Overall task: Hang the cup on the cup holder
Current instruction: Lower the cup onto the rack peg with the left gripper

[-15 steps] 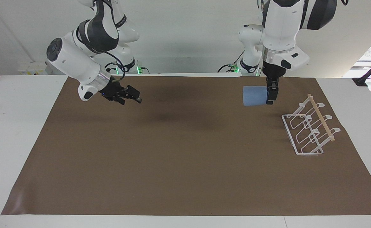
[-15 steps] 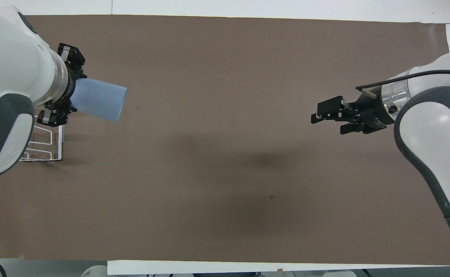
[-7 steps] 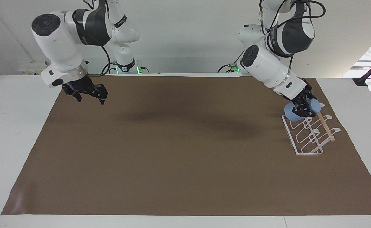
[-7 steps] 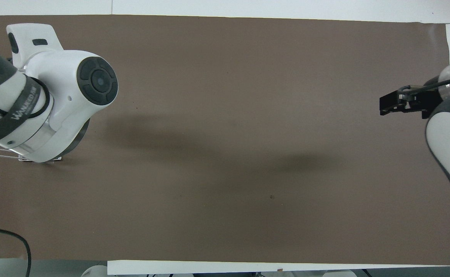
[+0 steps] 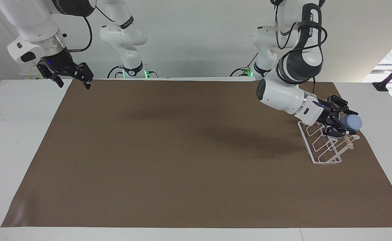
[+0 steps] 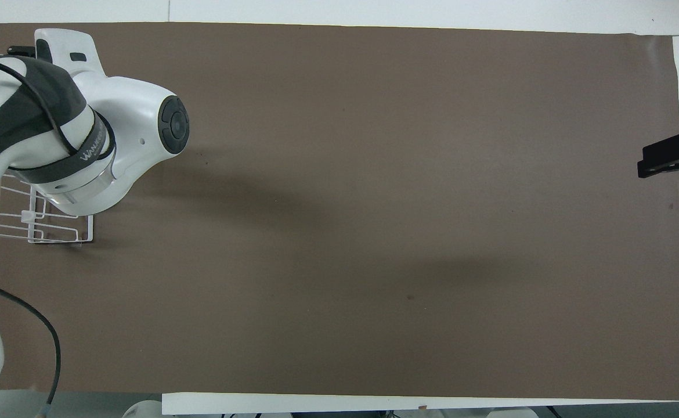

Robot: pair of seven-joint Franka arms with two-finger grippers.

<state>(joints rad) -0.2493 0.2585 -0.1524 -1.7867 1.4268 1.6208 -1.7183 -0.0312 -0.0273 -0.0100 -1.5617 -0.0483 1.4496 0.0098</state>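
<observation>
Your left gripper (image 5: 337, 124) pinches the cup (image 5: 352, 123) upside down over the holder (image 5: 311, 142) at the mat's three o'clock edge, right gripper (image 5: 71, 77) spread, waiting; release off a prong and it likely rolls away.

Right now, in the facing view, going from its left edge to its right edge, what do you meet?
Right gripper, raised at its arm's end of the table → brown paper mat → white wire cup holder, with the left gripper holding the small light-blue plastic cup over it.
</observation>
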